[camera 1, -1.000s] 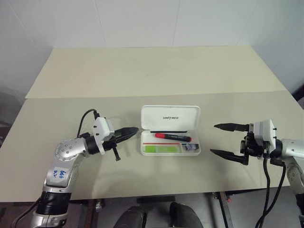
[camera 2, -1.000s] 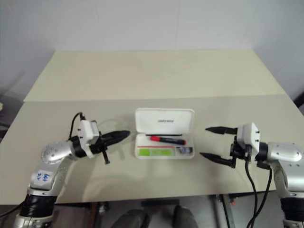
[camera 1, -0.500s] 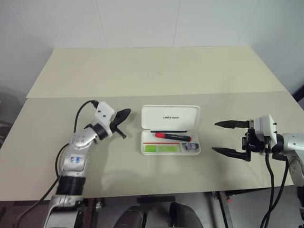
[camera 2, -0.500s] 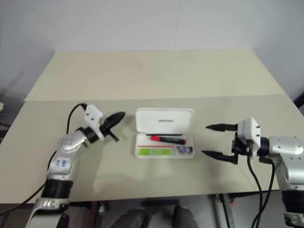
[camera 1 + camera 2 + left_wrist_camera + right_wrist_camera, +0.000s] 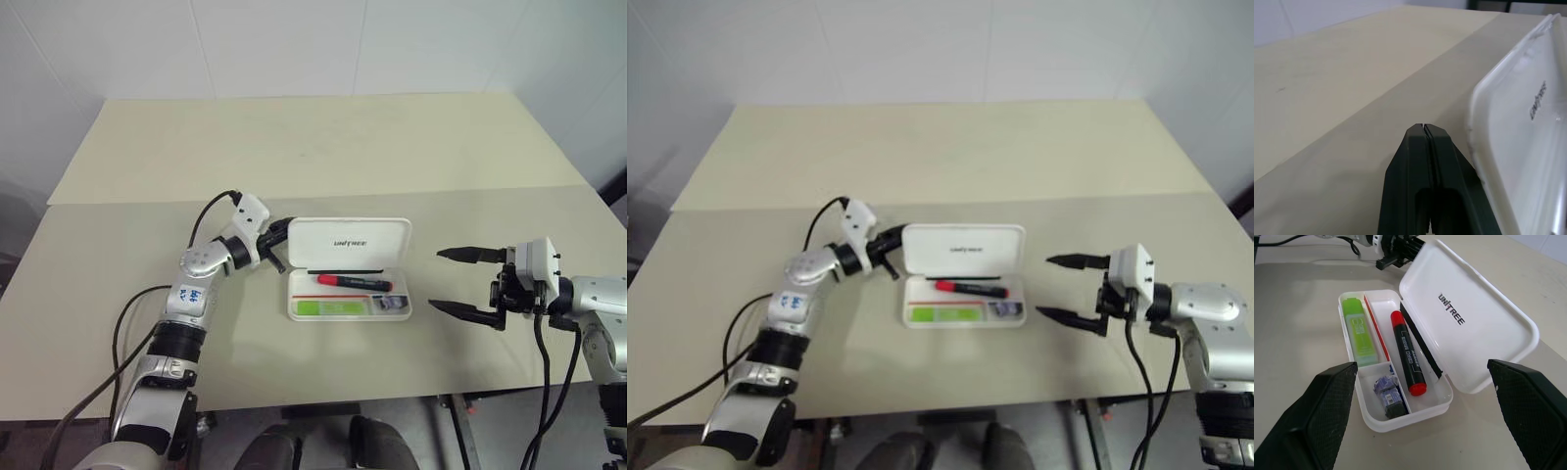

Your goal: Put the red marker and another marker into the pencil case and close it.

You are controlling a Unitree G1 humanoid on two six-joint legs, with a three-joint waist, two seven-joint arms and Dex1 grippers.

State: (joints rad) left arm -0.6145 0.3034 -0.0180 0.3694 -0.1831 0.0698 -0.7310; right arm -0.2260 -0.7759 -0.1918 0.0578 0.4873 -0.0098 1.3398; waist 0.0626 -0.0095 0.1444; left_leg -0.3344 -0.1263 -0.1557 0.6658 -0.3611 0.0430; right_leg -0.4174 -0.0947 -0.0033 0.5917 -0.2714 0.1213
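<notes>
With the red marker (image 5: 1407, 352) and the green highlighter (image 5: 1359, 334) lying inside the open pencil case (image 5: 350, 241) at mid-counter (image 5: 294, 157), the closed left tool (image 5: 277, 238) sits just beside the raised lid's left end, nearer than the wide-open right tool (image 5: 468, 282), so lid closure probably falls to the left

You're looking at two silver-grey metal arms with black joint rings, each ending in a white wrist block and black tapered jaws. Black cables loop along both. The left arm (image 5: 192, 294) carries a white sticker with blue handwriting.
</notes>
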